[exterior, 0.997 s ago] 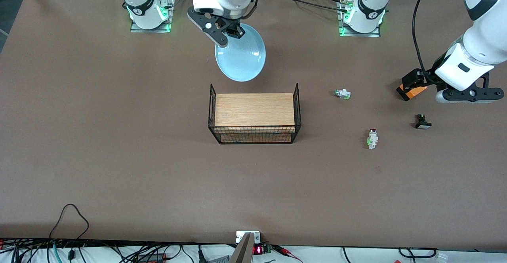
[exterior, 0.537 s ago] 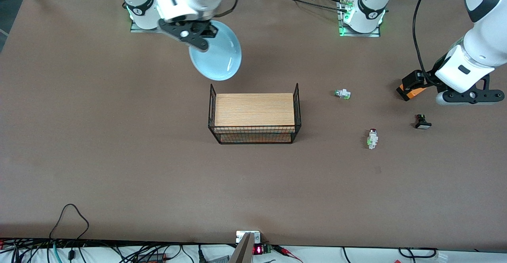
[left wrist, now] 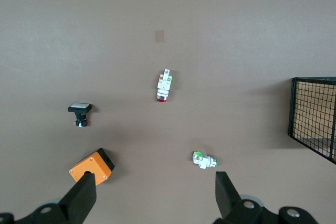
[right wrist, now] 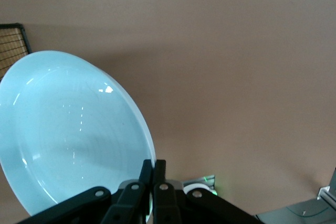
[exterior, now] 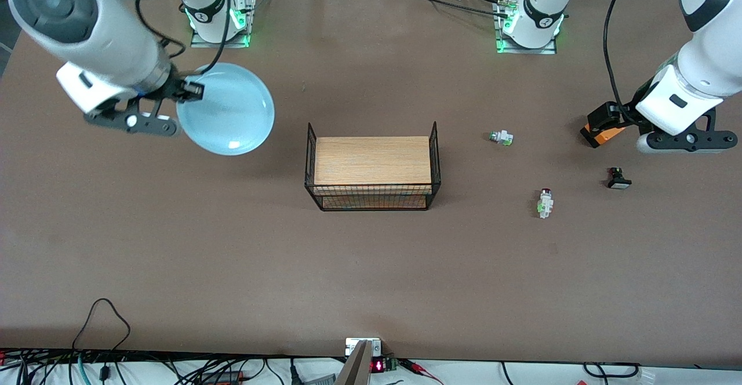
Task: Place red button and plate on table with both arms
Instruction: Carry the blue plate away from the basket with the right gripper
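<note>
My right gripper (exterior: 186, 90) is shut on the rim of the light-blue plate (exterior: 227, 109) and holds it in the air over the table (exterior: 174, 228) toward the right arm's end. In the right wrist view the plate (right wrist: 68, 135) fills one side, pinched at its edge by the gripper (right wrist: 154, 167). The red button (exterior: 545, 202) lies on the table toward the left arm's end; it shows in the left wrist view (left wrist: 164, 84). My left gripper (left wrist: 155, 192) is open and empty, up over the table beside an orange box (exterior: 601, 131).
A wire-framed wooden shelf (exterior: 373, 170) stands mid-table. A white piece with a green tip (exterior: 501, 137) and a black-bodied button (exterior: 618, 178) lie near the red button. The orange box (left wrist: 93, 166) sits under the left gripper. Arm bases stand along the table's back edge.
My right arm has swung the plate from over the spot near the shelf's back toward the right arm's end of the table. The left arm has barely moved.
</note>
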Controlling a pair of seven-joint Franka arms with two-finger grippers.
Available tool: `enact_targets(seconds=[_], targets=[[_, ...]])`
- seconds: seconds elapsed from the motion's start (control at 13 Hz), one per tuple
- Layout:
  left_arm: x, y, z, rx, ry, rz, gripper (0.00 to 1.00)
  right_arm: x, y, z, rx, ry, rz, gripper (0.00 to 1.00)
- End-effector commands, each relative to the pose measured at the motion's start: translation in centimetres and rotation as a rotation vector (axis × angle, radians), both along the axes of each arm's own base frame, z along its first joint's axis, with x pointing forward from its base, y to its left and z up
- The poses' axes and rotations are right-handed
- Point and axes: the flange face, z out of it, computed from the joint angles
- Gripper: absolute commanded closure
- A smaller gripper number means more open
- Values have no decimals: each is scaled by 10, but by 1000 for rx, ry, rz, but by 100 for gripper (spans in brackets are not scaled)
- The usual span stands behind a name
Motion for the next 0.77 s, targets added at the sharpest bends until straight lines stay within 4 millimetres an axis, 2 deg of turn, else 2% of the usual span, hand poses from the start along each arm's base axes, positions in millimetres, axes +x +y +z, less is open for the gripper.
enact_targets(seconds=[0.0,0.15,0.38,0.54,0.69], targets=[[2,-7,6,15,8,-19,0,25,-22,-35,18,4,15,100],[2,-8,6,15,10,-23,0,44,-40,-55,51,9,118,100],[2,-10,8,12,4,-26,0,67,-85,-81,92,12,139,100],[3,-10,9,13,0,-28,0,77,-99,-103,106,20,165,100],[2,-17,8,18,2,-36,0,85,-99,-127,111,10,190,100]])
